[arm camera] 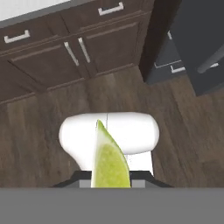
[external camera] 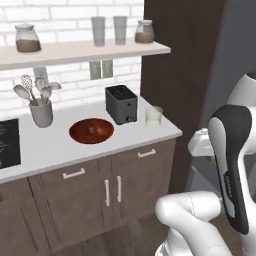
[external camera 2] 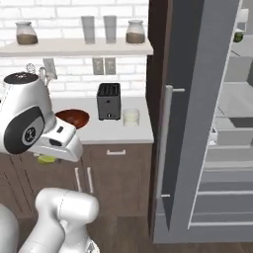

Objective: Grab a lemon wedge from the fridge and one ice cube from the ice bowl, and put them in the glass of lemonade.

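- The claw [arm camera: 111, 183] pinches the wedge [arm camera: 109, 162], which points up over the wood floor [arm camera: 39, 131].
- On the counter [external camera: 50, 147]: bowl [external camera: 91, 131] left of the toaster [external camera: 121, 104], lemonade [external camera: 154, 116] just right of it.
- Fridge [external camera 2: 197, 123] door stands open.
- No readable writing except "FRANKA" on the arm.

The counter [external camera: 50, 145] and toaster [external camera: 121, 103] are seen from both base views; the floor [arm camera: 39, 127] is faced closely from the hand view.
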Controlling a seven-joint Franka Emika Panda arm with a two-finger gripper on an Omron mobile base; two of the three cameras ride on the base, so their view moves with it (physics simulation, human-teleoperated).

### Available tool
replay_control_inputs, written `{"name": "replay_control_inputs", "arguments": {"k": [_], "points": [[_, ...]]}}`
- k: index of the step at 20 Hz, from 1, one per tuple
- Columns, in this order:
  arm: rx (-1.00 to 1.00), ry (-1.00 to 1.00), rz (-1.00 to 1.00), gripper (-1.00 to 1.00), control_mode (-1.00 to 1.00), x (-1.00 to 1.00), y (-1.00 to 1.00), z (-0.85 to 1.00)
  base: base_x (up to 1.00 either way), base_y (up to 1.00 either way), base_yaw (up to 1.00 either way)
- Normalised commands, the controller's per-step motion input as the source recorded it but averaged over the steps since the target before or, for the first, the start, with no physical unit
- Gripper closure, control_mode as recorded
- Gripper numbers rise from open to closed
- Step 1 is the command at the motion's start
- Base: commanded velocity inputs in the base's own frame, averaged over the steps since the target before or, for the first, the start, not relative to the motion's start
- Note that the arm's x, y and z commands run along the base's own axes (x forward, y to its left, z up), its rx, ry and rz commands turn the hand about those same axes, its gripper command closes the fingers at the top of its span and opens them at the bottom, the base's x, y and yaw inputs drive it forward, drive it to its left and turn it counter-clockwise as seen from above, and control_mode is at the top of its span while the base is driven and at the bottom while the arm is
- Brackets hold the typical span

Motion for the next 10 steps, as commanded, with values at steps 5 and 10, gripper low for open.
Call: {"name": "replay_control_inputs", "arguments": {"k": [5,10], "points": [[0.00,0.00,0.00,1.00,1.00,0.00,0.00,0.00,0.39,0.66,-0.37],[0.00,0.00,0.00,1.00,1.00,0.00,0.00,0.00,0.76,0.39,-0.24]]}}
